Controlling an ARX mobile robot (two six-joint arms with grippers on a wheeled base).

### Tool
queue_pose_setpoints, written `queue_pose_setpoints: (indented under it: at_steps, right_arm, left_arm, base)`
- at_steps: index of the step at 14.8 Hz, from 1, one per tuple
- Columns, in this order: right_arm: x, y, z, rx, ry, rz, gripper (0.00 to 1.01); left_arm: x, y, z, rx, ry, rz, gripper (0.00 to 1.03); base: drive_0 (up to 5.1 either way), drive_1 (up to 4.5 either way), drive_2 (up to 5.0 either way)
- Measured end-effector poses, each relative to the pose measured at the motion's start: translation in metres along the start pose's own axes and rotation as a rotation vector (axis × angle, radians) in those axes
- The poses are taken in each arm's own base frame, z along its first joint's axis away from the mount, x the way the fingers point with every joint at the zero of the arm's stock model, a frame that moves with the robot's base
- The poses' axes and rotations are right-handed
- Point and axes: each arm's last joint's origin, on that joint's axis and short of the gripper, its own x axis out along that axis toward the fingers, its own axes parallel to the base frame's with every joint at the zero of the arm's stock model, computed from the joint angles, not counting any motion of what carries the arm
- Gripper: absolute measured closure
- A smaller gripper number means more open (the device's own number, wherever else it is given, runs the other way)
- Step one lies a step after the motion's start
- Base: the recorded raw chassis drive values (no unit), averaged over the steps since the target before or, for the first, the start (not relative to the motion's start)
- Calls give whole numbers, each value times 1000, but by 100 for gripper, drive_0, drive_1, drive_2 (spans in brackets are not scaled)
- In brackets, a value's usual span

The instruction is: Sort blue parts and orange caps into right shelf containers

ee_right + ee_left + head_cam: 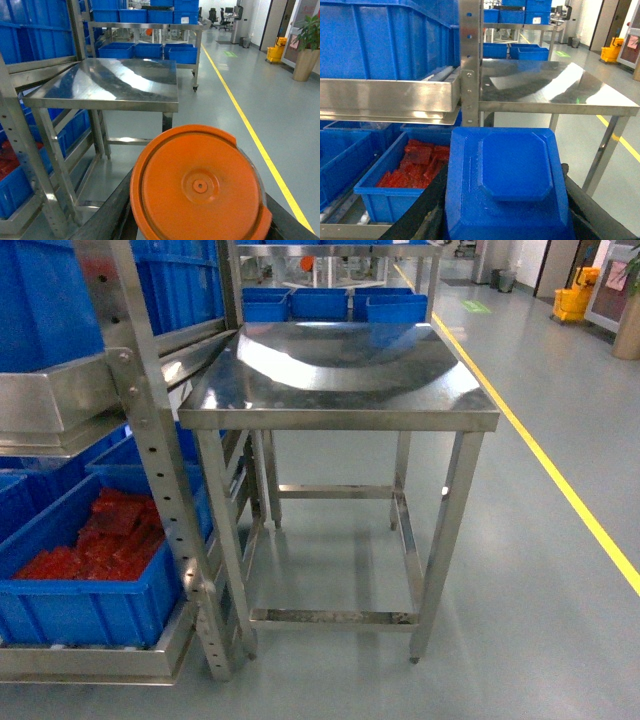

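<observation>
A bare steel table (340, 380) stood at the centre of my head view on a glossy grey floor (520, 580). A yellow line (560, 480) ran down the right. A yellow mop bucket (573, 300) sat upper right.

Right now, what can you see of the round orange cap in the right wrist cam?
The round orange plastic cap fills the lower middle of the right wrist view, flat face towards the camera. It has a raised outer rim, a shallow inner ring and a small central dimple with a hole. The surface looks matte and clean, with no visible damage. Dark gripper parts flank it on both sides at the bottom edge; the actual contact is hidden.
</observation>
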Motion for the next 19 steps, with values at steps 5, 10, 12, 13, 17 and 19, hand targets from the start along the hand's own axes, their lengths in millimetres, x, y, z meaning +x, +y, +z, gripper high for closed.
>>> queue_pose_setpoints:
  at_steps: [5, 10, 12, 13, 17, 19]
  right_arm:
    - [0, 0, 0, 0, -1, 0, 56]
    - [0, 0, 0, 0, -3, 0, 56]
    - [0, 0, 0, 0, -1, 0, 56]
    - [0, 0, 0, 0, -2, 0, 56]
    - [0, 0, 0, 0, -2, 1, 57]
    - [0, 0, 0, 0, 0, 1, 57]
  left_arm:
    - [0, 0, 0, 0, 2, 1, 59]
    - [0, 0, 0, 0, -1, 0, 59]
    - [0, 0, 0, 0, 2, 0, 59]
    - [0, 0, 0, 0, 0, 0, 59]
    - [0, 0, 0, 0, 2, 2, 59]
    - [0, 0, 0, 0, 3, 0, 59]
  base:
    - [-507, 239, 239]
    - [-507, 239, 239]
    - [-510, 236, 236]
    - [-512, 233, 233]
    - [-512, 233, 233]
    - [-512, 233, 233]
